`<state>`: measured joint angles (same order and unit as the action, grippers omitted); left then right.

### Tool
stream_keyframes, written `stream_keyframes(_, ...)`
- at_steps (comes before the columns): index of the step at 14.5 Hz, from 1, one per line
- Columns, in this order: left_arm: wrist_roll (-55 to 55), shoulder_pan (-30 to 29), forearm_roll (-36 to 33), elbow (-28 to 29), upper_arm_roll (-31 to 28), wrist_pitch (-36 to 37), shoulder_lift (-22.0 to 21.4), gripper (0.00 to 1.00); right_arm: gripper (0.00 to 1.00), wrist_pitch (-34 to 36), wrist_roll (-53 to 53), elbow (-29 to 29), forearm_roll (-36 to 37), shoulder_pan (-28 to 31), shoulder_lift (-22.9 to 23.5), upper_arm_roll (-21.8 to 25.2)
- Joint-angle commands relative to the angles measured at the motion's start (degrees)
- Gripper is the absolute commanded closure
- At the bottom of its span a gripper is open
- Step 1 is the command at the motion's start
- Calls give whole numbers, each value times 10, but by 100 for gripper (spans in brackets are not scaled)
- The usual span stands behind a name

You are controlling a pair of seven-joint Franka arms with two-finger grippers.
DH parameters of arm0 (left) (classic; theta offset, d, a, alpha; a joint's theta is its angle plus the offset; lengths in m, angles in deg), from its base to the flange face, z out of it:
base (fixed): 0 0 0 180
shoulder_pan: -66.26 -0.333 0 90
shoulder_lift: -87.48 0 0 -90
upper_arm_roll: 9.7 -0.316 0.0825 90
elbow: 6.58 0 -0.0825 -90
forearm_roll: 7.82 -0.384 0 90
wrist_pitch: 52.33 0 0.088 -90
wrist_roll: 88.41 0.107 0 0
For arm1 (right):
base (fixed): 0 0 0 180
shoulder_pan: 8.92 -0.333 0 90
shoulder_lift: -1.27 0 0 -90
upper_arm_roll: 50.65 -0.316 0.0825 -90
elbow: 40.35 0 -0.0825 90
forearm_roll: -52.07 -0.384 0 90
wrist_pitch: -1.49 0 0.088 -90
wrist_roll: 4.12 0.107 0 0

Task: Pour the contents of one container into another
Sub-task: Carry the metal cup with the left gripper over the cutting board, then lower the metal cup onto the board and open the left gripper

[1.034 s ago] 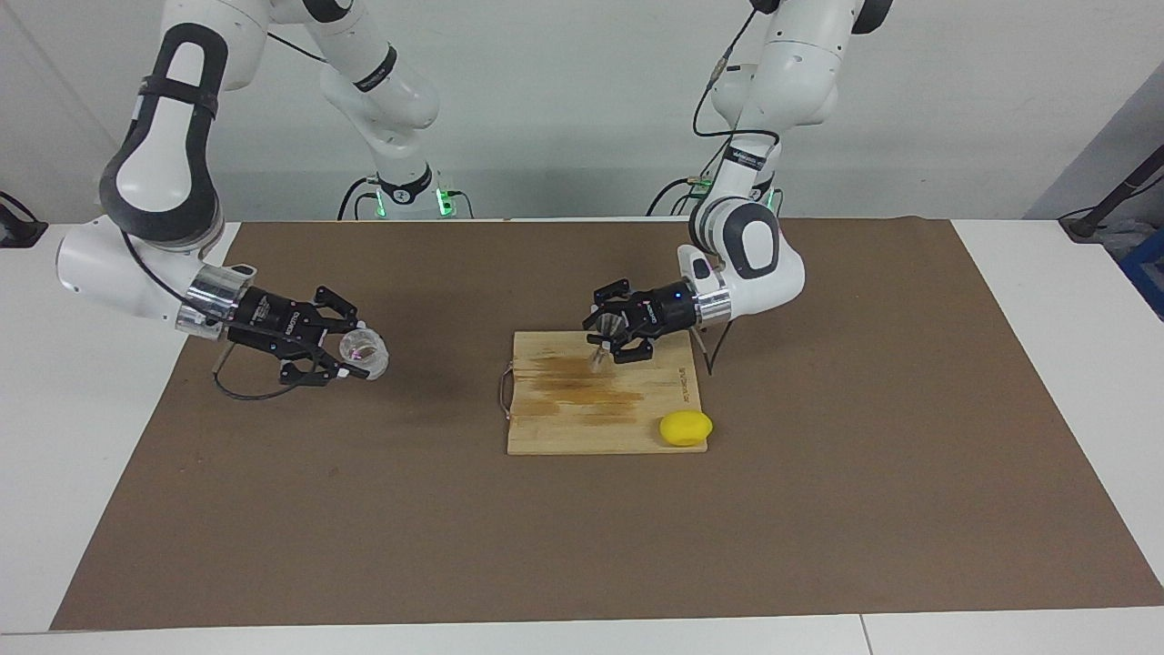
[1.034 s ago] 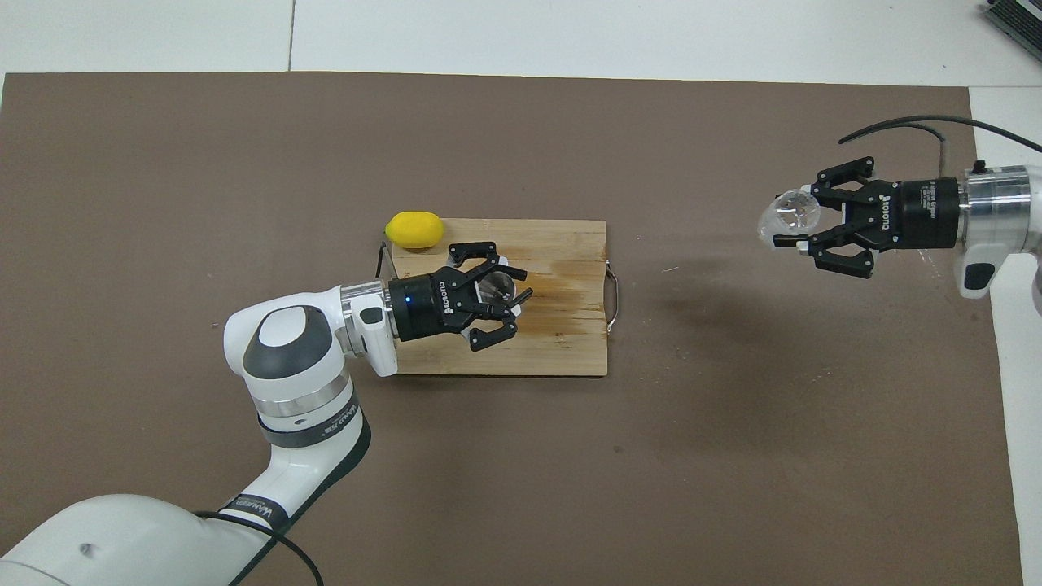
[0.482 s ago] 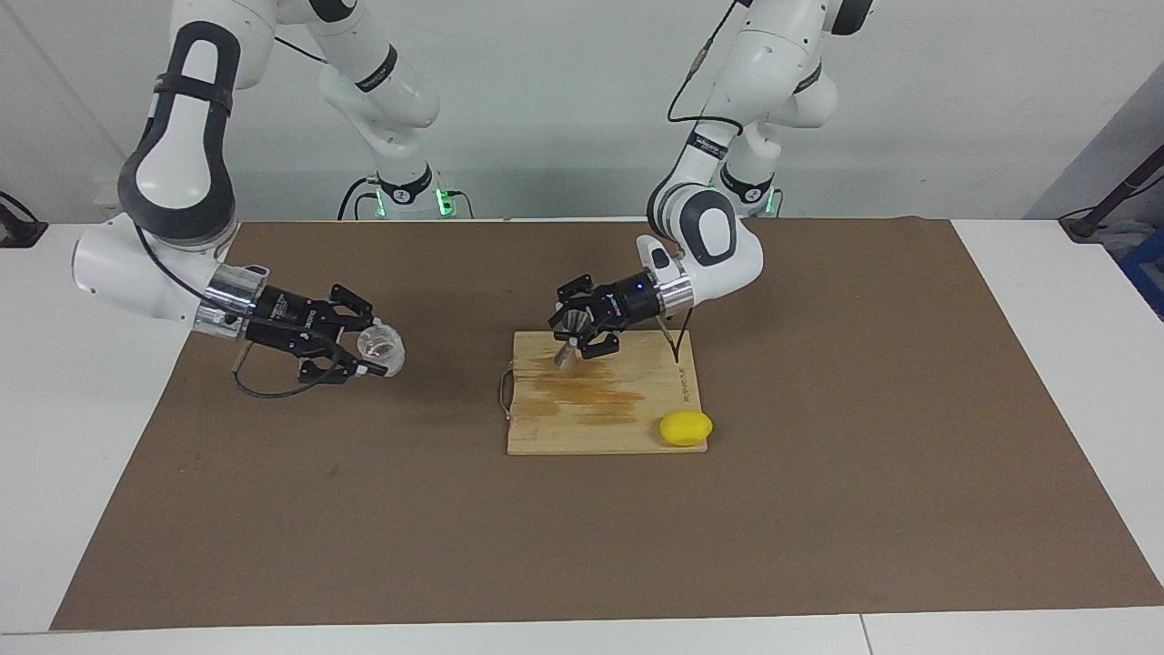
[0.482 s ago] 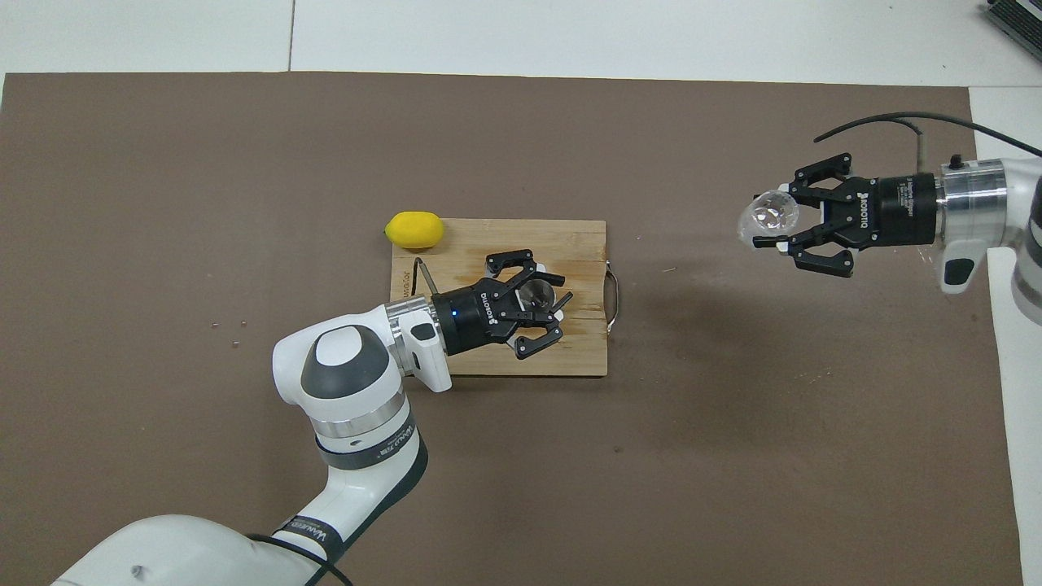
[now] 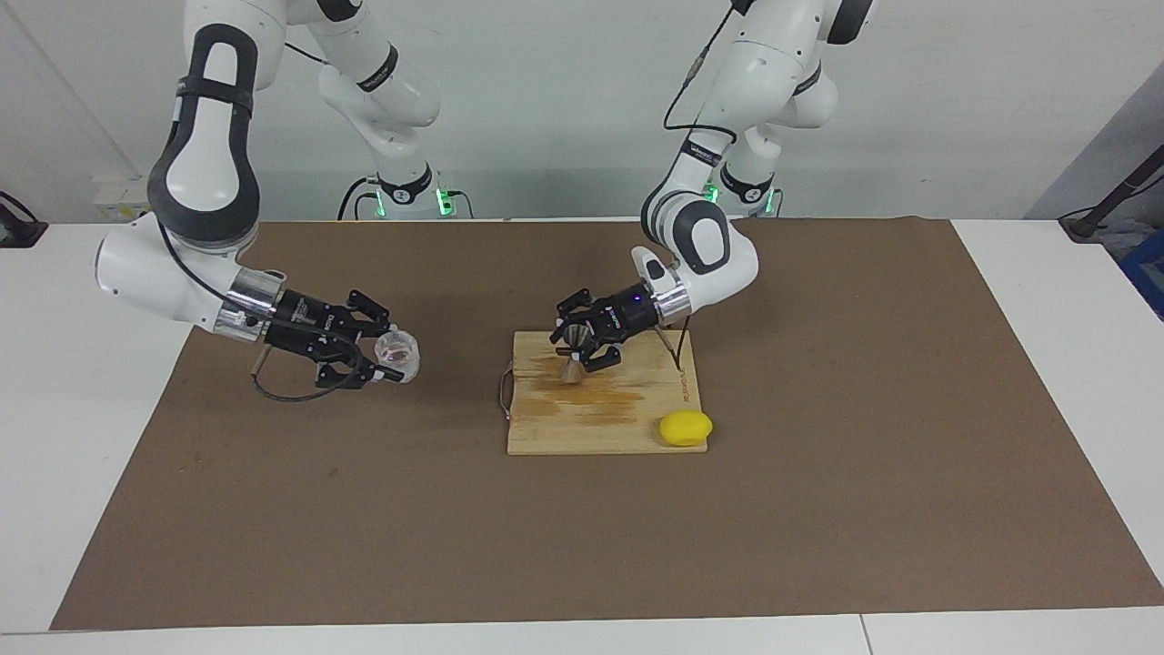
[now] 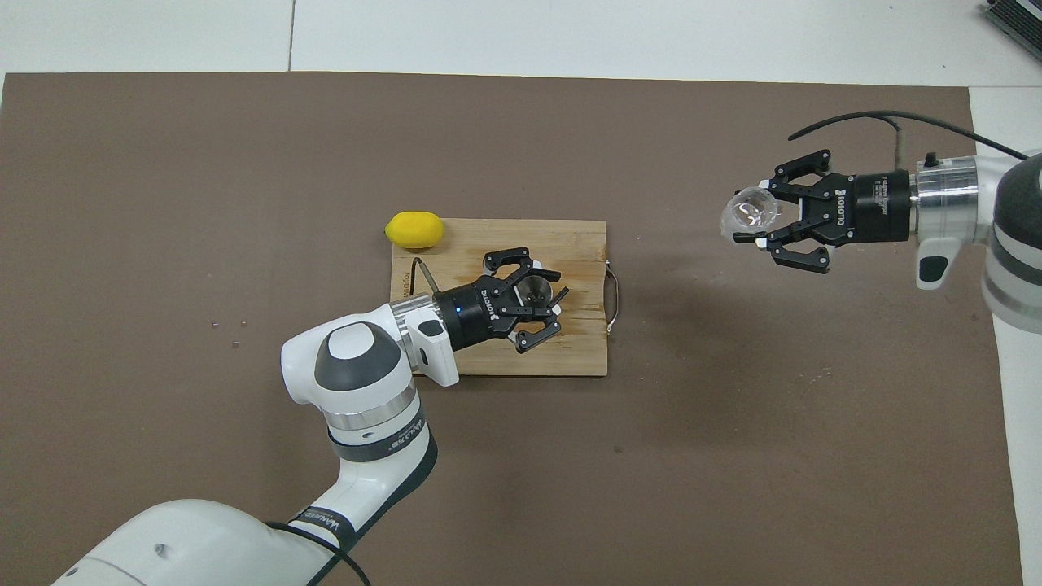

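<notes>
A small grey metal jigger [image 5: 572, 360] [image 6: 535, 290] stands upright over the wooden cutting board [image 5: 600, 428] [image 6: 580, 244], with my left gripper [image 5: 576, 347] [image 6: 544, 298] shut on its waist. I cannot tell whether its lower cone touches the board. My right gripper [image 5: 386, 360] [image 6: 754, 221] is shut on a clear glass tumbler [image 5: 401, 349] [image 6: 745, 213]. It holds the tumbler above the brown mat toward the right arm's end, well apart from the board.
A yellow lemon [image 5: 686, 428] [image 6: 415, 229] lies at the board's corner farthest from the robots, toward the left arm's end. My left arm's thin dark cable hangs near it. The board has a wet-looking stain [image 5: 587, 398] and a wire handle [image 5: 503, 393].
My left gripper carried the jigger along the board toward the right arm's end and righted it. My right gripper brought the tumbler closer to the board.
</notes>
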<state>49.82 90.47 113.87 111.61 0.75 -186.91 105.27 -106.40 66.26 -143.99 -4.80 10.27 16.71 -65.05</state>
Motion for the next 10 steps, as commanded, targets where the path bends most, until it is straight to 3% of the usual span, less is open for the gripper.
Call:
stream_keyframes(1, 18, 19, 19, -19, -8, -31, 7, 74, 100, -34, -44, -45, -30, 0, -26, -5)
stream_keyframes(10, 19, 28, 21, -25, -9, -55, 15, 74, 100, -34, -51, -51, -32, 1, -28, -5)
